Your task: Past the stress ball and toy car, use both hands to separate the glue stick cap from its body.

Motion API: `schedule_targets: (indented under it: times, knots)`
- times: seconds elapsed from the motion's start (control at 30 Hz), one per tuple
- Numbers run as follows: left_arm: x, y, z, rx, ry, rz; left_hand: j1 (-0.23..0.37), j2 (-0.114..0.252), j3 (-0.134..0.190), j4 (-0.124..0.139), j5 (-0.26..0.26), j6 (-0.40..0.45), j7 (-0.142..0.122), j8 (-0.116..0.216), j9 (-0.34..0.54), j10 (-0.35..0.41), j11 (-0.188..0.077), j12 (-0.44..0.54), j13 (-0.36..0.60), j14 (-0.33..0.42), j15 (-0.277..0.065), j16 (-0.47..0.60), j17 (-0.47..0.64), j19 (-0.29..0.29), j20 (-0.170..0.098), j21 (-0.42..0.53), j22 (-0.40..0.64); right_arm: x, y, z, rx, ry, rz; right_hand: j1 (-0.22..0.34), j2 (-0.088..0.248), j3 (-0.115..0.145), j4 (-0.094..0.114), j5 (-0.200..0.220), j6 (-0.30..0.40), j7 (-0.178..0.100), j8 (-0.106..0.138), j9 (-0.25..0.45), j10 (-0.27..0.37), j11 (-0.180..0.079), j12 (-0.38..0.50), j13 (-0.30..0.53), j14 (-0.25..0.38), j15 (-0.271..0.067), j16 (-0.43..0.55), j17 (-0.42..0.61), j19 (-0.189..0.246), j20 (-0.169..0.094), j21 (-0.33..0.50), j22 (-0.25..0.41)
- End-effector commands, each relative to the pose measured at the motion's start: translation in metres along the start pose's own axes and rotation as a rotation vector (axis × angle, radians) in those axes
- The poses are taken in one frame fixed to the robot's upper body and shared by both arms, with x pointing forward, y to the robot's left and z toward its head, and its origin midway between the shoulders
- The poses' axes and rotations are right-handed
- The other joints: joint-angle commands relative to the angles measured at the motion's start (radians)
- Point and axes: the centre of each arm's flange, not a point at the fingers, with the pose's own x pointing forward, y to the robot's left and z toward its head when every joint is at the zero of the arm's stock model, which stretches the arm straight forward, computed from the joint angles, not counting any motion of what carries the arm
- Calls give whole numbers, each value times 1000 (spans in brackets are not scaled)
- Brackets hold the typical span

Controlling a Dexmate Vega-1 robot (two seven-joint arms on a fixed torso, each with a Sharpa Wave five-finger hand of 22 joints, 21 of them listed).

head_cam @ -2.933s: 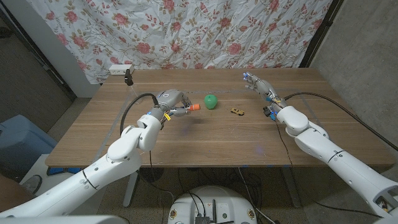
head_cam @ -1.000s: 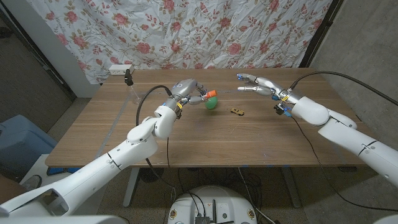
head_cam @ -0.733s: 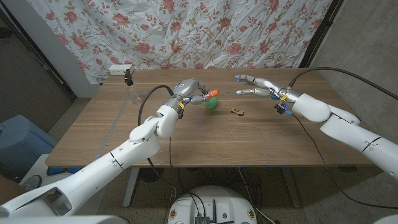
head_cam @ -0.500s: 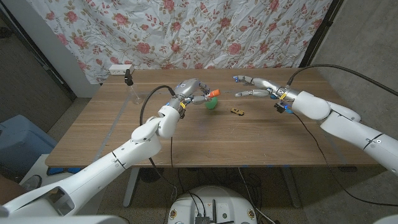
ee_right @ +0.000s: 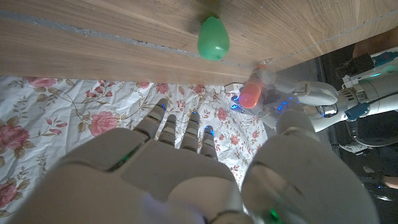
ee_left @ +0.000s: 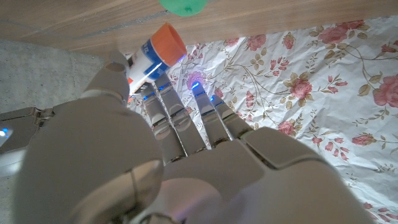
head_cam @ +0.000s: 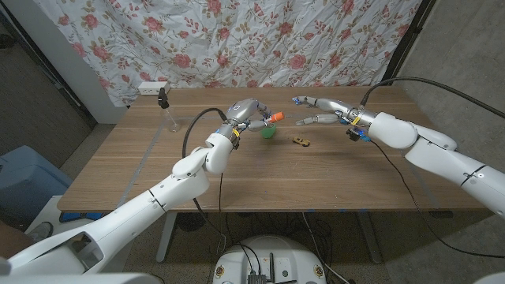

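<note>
My left hand (head_cam: 247, 112) holds the glue stick (head_cam: 271, 118) above the table, its orange cap pointing toward my right hand. The left wrist view has the glue stick (ee_left: 152, 51) pinched at the fingertips of that hand (ee_left: 155, 155), white and blue body with the orange cap outward. Just below it on the wood lies the green stress ball (head_cam: 268, 132), and the small yellow toy car (head_cam: 301, 141) sits to its right. My right hand (head_cam: 322, 112) hovers open, fingers spread toward the cap, a short gap away. The right wrist view catches the glue stick (ee_right: 250, 93) and the stress ball (ee_right: 213, 37).
A wooden table (head_cam: 260, 177) stands before a floral curtain (head_cam: 260, 39). At the back left corner sit a white power strip (head_cam: 153, 86) and a small black-capped bottle (head_cam: 165, 100). Cables trail from both arms over the table.
My left hand has carried the glue stick rightward over the stress ball. My right hand has swung in from the right toward the cap.
</note>
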Motion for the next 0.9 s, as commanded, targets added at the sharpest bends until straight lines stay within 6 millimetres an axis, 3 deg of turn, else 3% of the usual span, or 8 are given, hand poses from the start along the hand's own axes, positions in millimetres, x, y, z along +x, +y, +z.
schedule_targets:
  times: [0.03,0.53,0.9]
  knots:
    - [8,-9,8,-13,-22,6,8,27,2,6,5,102,9,2,4,34,-27,4,4,5,-137,-5,3,-3,-2,0,4,9,0,11,3,-11,-2,16,-11,10,1,-3,10,-5,7,5,13,-3,7,4,12,2,6,3,14,-5,7,4]
    - [15,-15,14,-15,-45,8,7,31,0,6,6,101,10,-1,5,34,-27,3,4,5,-136,-5,2,-6,-1,0,4,15,2,20,-2,-2,-16,69,-12,29,2,1,42,-4,26,8,35,4,19,12,28,4,15,2,31,-2,10,4]
    - [18,-18,15,-27,-46,14,6,34,-1,5,6,102,11,-2,5,35,-27,3,4,6,-136,-5,2,-5,-1,0,4,20,8,22,20,31,-50,122,-25,41,6,2,102,-29,55,11,83,9,37,23,81,-6,36,0,70,-4,16,3]
